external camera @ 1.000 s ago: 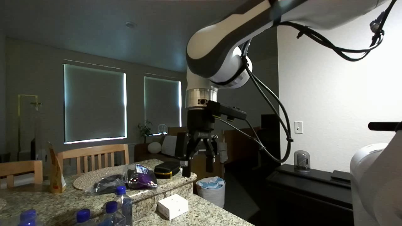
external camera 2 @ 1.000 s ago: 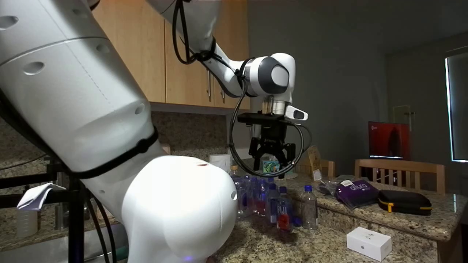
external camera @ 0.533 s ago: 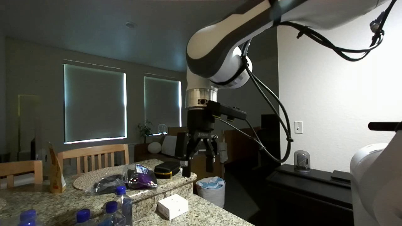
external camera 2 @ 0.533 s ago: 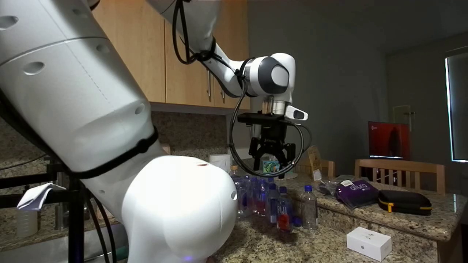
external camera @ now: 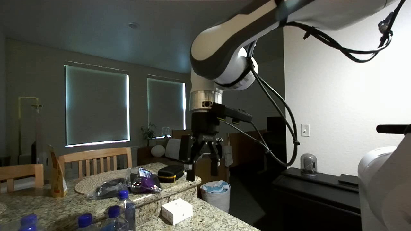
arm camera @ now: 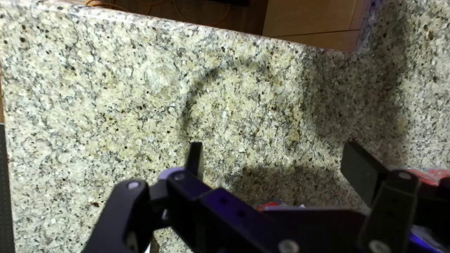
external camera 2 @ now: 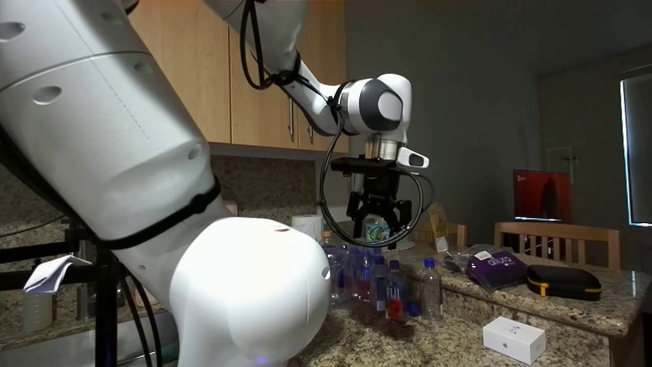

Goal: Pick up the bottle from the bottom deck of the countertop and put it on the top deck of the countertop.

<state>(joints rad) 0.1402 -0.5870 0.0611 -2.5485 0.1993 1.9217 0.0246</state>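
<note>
The bottle (external camera 2: pixel 396 293), clear with a blue cap and a red band low on its body, stands upright on the bottom deck (external camera 2: pixel 433 346) at the front of a bottle cluster. The top deck (external camera 2: pixel 575 309) is the raised granite ledge behind. My gripper (external camera 2: pixel 375 237) hangs pointing down above the bottle cluster, open and empty. It also shows open in an exterior view (external camera: pixel 202 171). In the wrist view the open gripper (arm camera: pixel 273 151) has bare granite between its fingers. A red patch (arm camera: pixel 269 204) shows beside the gripper body, mostly hidden; I cannot tell whose it is.
A clear blue-capped bottle (external camera 2: pixel 431 293) stands beside the ledge, with several others behind. A white box (external camera 2: pixel 513 339) lies on the bottom deck. A purple package (external camera 2: pixel 496 268), a black case (external camera 2: pixel 563 282) and a paper bag (external camera 2: pixel 438 227) are on the top deck.
</note>
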